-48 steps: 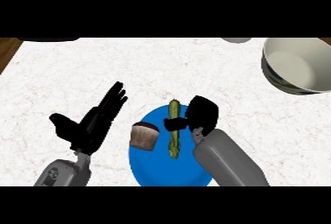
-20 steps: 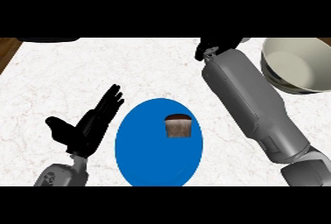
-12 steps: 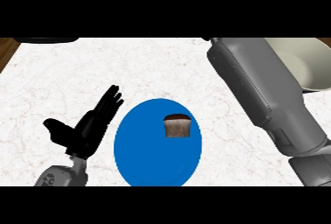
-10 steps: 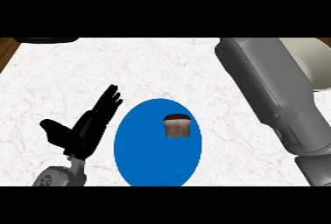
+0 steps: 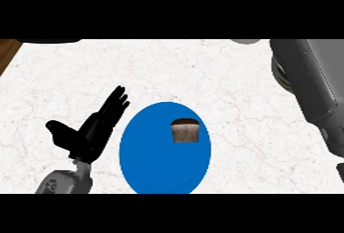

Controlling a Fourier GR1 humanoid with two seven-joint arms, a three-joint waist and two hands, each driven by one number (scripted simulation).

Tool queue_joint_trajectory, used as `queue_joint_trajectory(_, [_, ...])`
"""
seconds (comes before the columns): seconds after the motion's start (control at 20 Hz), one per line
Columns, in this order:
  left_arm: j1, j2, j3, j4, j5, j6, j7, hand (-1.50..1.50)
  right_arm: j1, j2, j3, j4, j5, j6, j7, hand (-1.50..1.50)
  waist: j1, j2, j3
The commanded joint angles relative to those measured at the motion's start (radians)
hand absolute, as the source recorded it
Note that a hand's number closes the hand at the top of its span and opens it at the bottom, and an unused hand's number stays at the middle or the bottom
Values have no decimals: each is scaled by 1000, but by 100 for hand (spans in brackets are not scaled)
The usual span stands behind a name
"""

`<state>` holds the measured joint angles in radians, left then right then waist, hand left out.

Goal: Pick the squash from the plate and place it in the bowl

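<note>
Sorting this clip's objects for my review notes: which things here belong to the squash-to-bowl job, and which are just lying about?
Job: blue plate, squash gone from it; bowl, mostly hidden behind right forearm.
Lying about: brown cupcake on plate; left hand, resting open.

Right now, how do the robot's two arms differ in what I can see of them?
The left arm enters at the lower left and ends in a black left hand, open with fingers straight, beside the blue plate. The right arm runs along the right side up to the top edge, and its hand is out of view. The left arm shows only a short stretch; the right arm shows a long one. Both forearms are grey.
</note>
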<state>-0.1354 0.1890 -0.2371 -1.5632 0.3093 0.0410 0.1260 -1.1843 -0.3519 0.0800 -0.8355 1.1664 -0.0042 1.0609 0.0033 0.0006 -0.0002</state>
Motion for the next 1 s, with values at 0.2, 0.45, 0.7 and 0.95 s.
queue_joint_trajectory(0.2, [-11, 22, 44, 30, 20, -68, -14, 0, 75, -134, -127, 97, -12, -157, -124, 150, 7, 5, 0])
queue_joint_trajectory(0.45, [-1, -8, 13, -57, 6, -31, 50, 0, 49, -197, -164, 315, 14, -245, -236, 150, 30, 11, 1])
queue_joint_trajectory(0.7, [-5, -55, -25, 13, -48, -25, -18, 0, 96, -256, -201, 454, 12, -337, -332, 150, 35, 16, 2])
queue_joint_trajectory(0.95, [-42, -40, -9, -6, -35, -25, 33, 0, 86, -319, -304, 587, -69, -253, -295, 150, 60, 29, 4])
